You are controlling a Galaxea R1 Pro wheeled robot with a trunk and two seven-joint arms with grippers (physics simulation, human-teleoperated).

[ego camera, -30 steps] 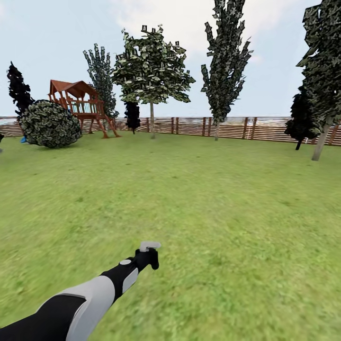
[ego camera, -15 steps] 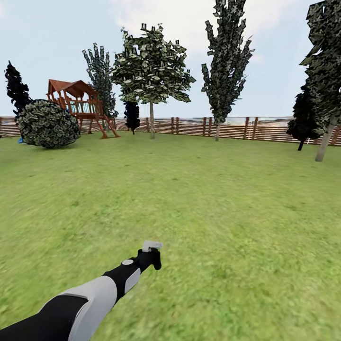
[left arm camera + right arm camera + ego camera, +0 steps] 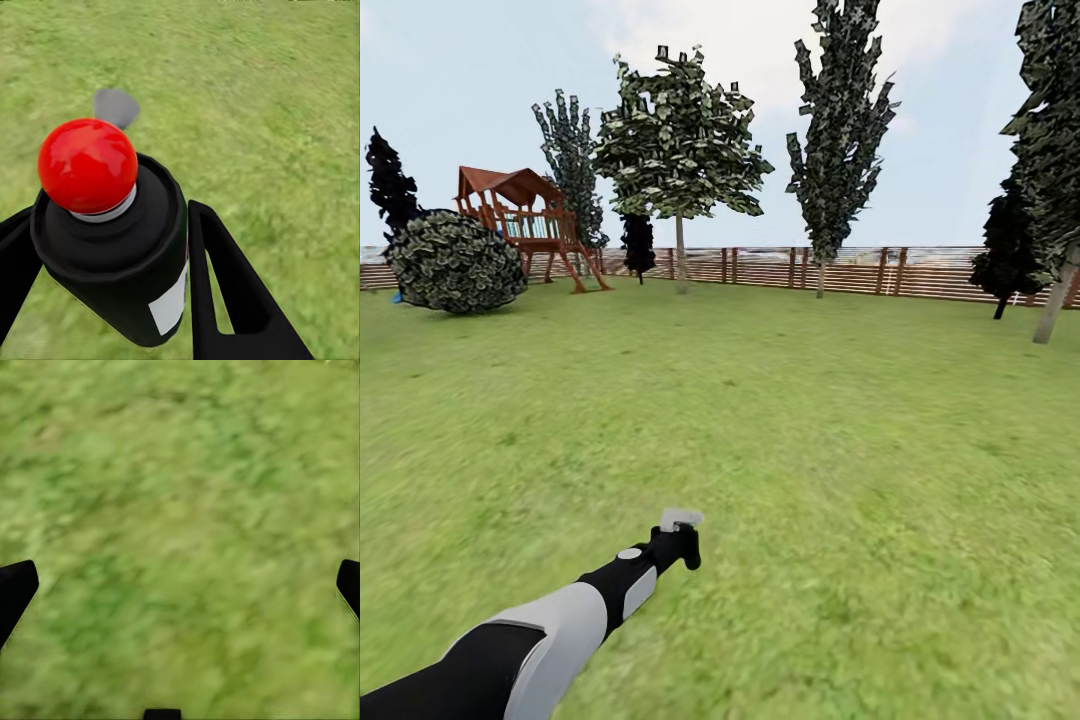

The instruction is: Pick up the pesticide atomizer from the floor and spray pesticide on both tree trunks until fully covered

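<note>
Black left fingers clamp the pesticide atomizer over lawn; right fingers spread wide.

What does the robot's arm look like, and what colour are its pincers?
The left arm is a chunky tube with shiny black parts and light grey shells, narrowing to a black wrist with a small grey round cap. The left pincer has flat black fingers with a slot cut through. The right pincer's fingertips are black too.
</note>
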